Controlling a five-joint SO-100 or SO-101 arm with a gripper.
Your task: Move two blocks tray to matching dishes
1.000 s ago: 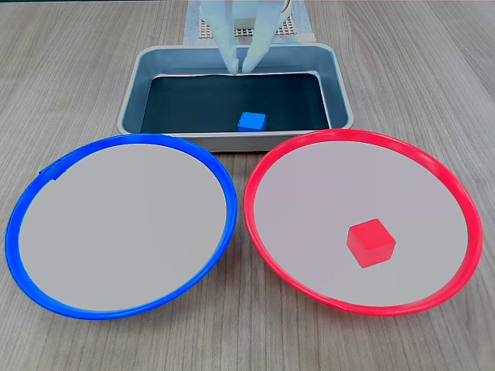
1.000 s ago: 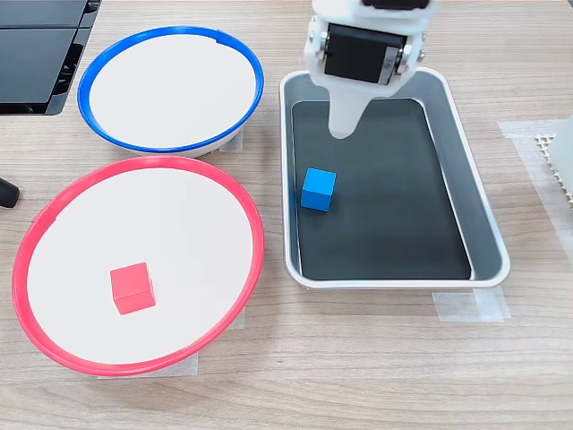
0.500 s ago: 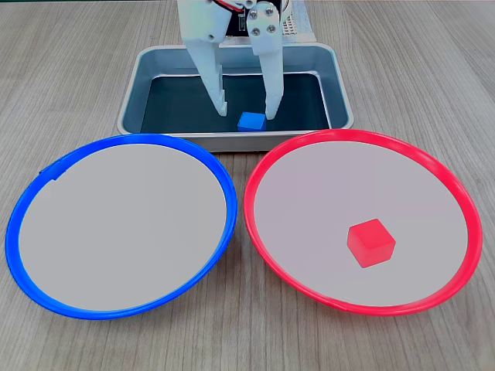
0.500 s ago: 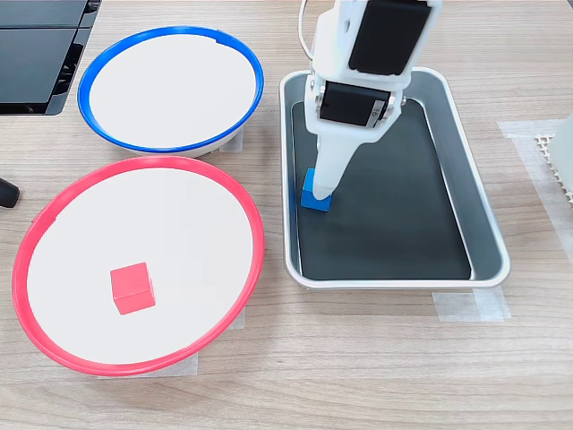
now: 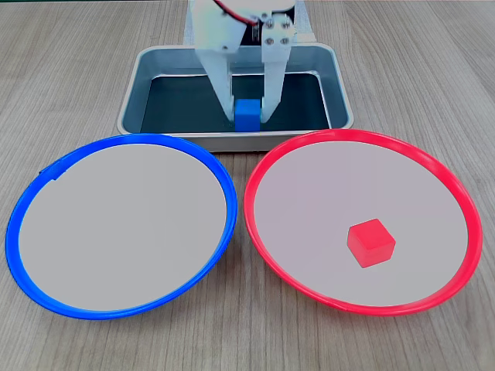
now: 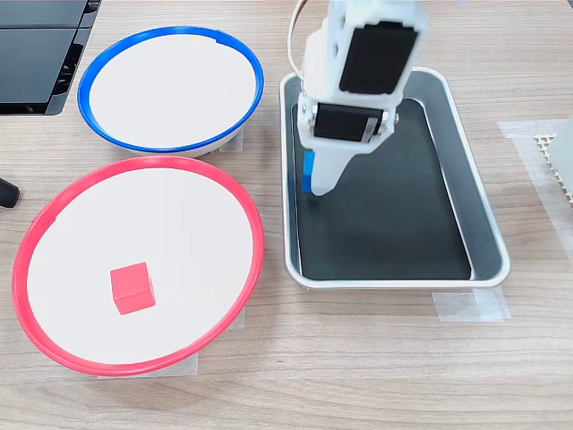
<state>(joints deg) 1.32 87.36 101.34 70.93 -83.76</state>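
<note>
The blue block [image 5: 247, 113] is held between the white fingers of my gripper [image 5: 249, 118], which reaches down into the grey tray [image 5: 337, 91]. In the other fixed view the gripper [image 6: 315, 184] covers most of the blue block [image 6: 308, 170], leaving a thin sliver at the left side of the tray [image 6: 403, 215]. The block seems slightly raised off the dark floor. The red block [image 5: 371, 243] lies in the red-rimmed dish [image 5: 309, 209]. The blue-rimmed dish [image 5: 116, 224] holds nothing. In the other fixed view, the red block [image 6: 132, 288] lies in the red-rimmed dish [image 6: 179, 224], below the blue-rimmed dish [image 6: 170, 85].
A white mesh mat [image 6: 560, 161] lies beyond the tray by the arm's base. A black device [image 6: 36, 54] sits at the table's corner next to the blue-rimmed dish. Both dishes stand close to the tray's long side on the wooden table.
The gripper came down over the blue block and its fingers closed from wide apart onto the block's sides. The block now sits a little higher. The red block has not moved.
</note>
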